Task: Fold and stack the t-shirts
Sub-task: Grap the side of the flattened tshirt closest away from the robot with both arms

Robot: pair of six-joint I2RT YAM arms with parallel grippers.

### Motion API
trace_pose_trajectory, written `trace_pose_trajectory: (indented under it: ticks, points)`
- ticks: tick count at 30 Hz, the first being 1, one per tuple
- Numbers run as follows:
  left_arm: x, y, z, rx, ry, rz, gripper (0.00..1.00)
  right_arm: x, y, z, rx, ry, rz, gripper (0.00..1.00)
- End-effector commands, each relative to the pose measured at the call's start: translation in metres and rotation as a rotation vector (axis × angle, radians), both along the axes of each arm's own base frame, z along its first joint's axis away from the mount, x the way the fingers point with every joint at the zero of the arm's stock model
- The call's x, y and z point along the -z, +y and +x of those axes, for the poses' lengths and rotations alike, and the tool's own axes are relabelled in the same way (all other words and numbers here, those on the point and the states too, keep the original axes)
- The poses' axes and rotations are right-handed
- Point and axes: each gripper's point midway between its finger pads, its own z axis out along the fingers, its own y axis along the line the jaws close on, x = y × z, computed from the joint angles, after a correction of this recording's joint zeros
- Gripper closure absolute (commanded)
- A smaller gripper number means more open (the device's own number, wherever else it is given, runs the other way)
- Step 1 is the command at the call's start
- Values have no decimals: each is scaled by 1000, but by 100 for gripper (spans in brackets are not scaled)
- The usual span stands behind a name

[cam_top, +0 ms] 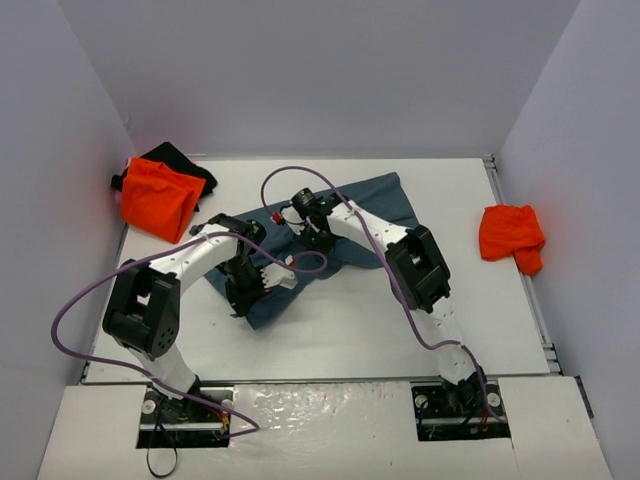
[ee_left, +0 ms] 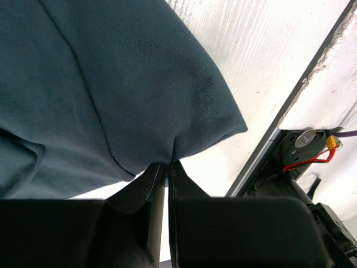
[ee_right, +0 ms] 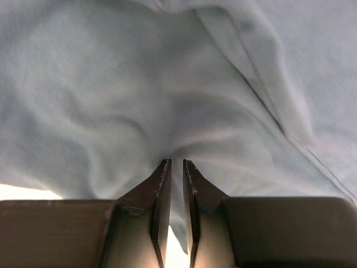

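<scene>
A slate-blue t-shirt point(cam_top: 375, 205) lies partly spread across the middle of the table. My left gripper point(cam_top: 245, 300) is at its near left edge, shut on a pinched fold of the blue cloth point(ee_left: 139, 84), with the jaws meeting at the fabric point(ee_left: 167, 163). My right gripper point(cam_top: 318, 238) is over the shirt's middle. Its jaws point(ee_right: 174, 163) stand a narrow slit apart, with nothing caught between them. An orange t-shirt point(cam_top: 155, 198) lies folded on a black one point(cam_top: 185, 160) at the far left. Another orange t-shirt point(cam_top: 510, 235) is crumpled at the right.
Grey walls close in the table point(cam_top: 340, 335) on the left, back and right. A metal rail point(ee_left: 279, 131) runs along the table's edge by the left gripper. Purple cables point(cam_top: 290, 175) loop over both arms.
</scene>
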Motion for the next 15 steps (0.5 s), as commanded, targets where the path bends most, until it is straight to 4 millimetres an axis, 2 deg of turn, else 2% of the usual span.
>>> trace_pose_trajectory:
  ticks: [1,4,6,8,9,10,11,12,15]
  points:
    - [-15,-8,7,-8,-78,-47,100,-97,-33,34,107,-166,93,87]
    - [-15,-6,11,-8,-92,-33,100,-124,-41,47,140,-196,185,83]
    - [-15,-5,13,-13,-98,-23,100,-131,-34,47,110,-193,229,78]
    - [-14,-4,12,-19,-98,-20,100,-133,-19,49,77,-178,271,77]
    - [-14,-4,12,-22,-99,-19,100,-133,-11,49,61,-167,292,77]
    - [-14,-4,14,-26,-110,-20,99,-122,-1,47,46,-125,313,79]
    - [-13,-4,15,-31,-114,-18,98,-123,9,47,29,-111,336,80]
    - [-13,-5,15,-34,-118,-18,98,-110,18,46,13,-73,342,80]
    - [-12,-5,15,-42,-122,-17,96,-97,53,34,-46,16,405,83]
